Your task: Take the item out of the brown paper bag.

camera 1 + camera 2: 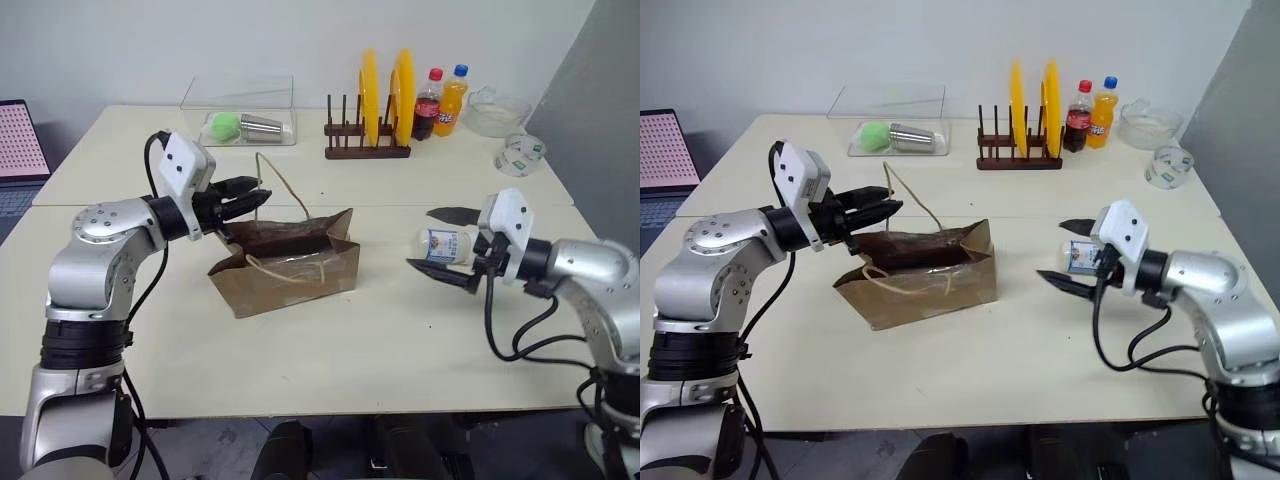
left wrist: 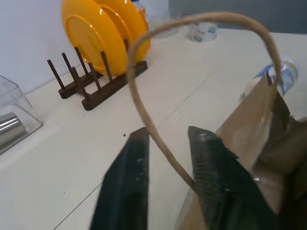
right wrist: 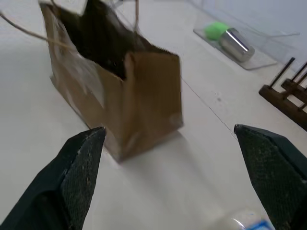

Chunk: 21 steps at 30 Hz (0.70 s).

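I see the item (image 1: 446, 243) lying on the tabletop (image 1: 400, 340) right of the brown paper bag (image 1: 290, 262), between my right end effector's (image 1: 447, 243) released fingers. My left end effector (image 2: 168, 163) stands slightly parted around the bag's string handle (image 2: 201, 28).

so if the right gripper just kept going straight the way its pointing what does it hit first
Most likely the brown paper bag. The right gripper, jaws wide open, looks straight at the bag's near corner, with bare table between them. The item lies beside the gripper, probably not in its line, though depth is hard to judge.
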Available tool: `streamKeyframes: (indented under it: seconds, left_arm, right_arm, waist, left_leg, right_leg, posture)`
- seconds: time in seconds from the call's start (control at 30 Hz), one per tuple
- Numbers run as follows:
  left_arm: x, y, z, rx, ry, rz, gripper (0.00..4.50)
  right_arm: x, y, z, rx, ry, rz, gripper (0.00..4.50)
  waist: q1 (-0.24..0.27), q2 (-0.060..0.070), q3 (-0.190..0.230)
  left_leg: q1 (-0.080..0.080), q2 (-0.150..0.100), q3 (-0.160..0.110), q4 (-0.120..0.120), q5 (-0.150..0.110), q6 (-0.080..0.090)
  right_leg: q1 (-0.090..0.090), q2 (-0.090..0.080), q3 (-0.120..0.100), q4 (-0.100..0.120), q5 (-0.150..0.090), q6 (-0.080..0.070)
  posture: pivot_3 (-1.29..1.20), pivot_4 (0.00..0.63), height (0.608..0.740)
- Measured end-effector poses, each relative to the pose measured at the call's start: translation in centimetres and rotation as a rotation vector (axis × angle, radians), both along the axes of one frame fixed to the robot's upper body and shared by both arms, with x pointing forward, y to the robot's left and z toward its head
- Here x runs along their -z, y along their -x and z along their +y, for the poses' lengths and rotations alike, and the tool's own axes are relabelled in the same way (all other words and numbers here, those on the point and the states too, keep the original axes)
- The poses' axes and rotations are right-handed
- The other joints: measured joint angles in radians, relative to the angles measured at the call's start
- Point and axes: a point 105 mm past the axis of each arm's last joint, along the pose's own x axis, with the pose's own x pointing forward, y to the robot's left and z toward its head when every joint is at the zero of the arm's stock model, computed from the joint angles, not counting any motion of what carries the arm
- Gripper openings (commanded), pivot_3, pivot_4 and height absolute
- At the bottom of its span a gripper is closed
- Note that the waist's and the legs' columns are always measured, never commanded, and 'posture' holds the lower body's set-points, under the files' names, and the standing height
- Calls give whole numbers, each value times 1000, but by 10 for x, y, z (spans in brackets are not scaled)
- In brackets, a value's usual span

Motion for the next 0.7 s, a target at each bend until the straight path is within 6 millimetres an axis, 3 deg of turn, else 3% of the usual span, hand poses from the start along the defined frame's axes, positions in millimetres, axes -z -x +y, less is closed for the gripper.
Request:
streamKeyframes:
  seconds: [0.1, 0.3, 0.37, 0.5, 0.7]
  left_arm:
    - [-3, 4, 15, -61, -8, -27, 3546]
    - [-19, 34, 50, -349, 49, -196, 3546]
    - [-7, 47, 55, -450, 71, -208, 3546]
    - [43, 68, 66, -681, 126, -125, 3546]
    - [82, 86, 55, -749, 169, -54, 3546]
  right_arm:
    - [3, 3, 13, 12, -60, 6, 4500]
    - [13, -4, 27, 68, -161, -7, 4500]
    - [19, -10, 27, 114, -189, -15, 4500]
    - [30, -24, 17, 249, -240, -77, 4500]
    - [47, -25, 2, 372, -267, -149, 4500]
  waist:
    - [-1, 0, 0]
    - [-3, 0, 0]
    - [1, 0, 0]
    - [7, -1, -1]
    - [12, -2, -3]
  left_leg:
    - [0, 0, 1, 0, 0, 0]
    - [0, 0, 1, -1, 0, 0]
    - [0, 0, 1, -1, 0, 0]
    - [1, -1, 1, -1, 0, 0]
    - [2, -1, 1, 0, 0, 0]
  right_leg:
    - [0, 0, 0, 0, 0, 0]
    - [0, -1, 1, -1, 1, -1]
    - [0, -2, 1, -2, 2, -2]
    - [1, -2, 1, -1, 0, 0]
    - [2, -1, 1, -1, 1, 0]
  posture:
    - [0, 150, 740]
    - [0, 150, 740]
    - [0, 150, 740]
    - [0, 150, 740]
    - [0, 150, 740]
